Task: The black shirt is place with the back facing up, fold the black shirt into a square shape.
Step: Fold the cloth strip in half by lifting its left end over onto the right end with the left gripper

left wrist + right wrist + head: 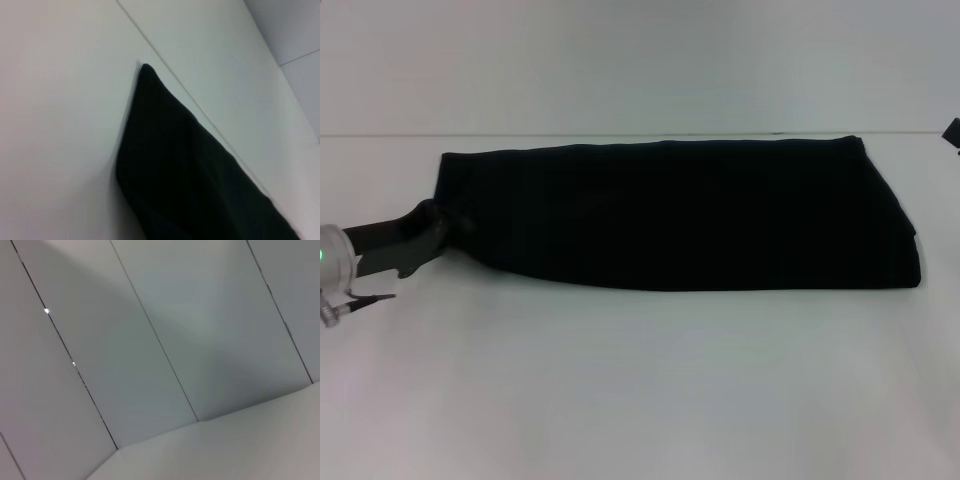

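You had the black shirt point(680, 215) lying across the far half of the white worktop point(640, 390), already folded into a long band that ran from your left side to your right, with its far edge close to the worktop's back seam. The left gripper point(438, 232) sat at the band's left end, low on the near corner, and its jaws appeared to be pinching that corner of cloth, though black metal against black fabric made the bite hard to read (the left wrist view showed only the shirt point(185, 175) tapering to a point, no fingers). The right gripper was barely present, a dark sliver at the far right edge of the head view, and you could not tell how its jaws stood; its wrist camera faced blank wall panels. The main risk from here, as I judged it, was a shallow grip: if only the top layer was caught, carrying the end across would peel the layers apart and skew the fold. Dragging instead of lifting could also bunch the band or slide the whole shirt rightward. Room was generous in front, on the near side; it was tight behind, so a fold along the band's length looked the safer path.
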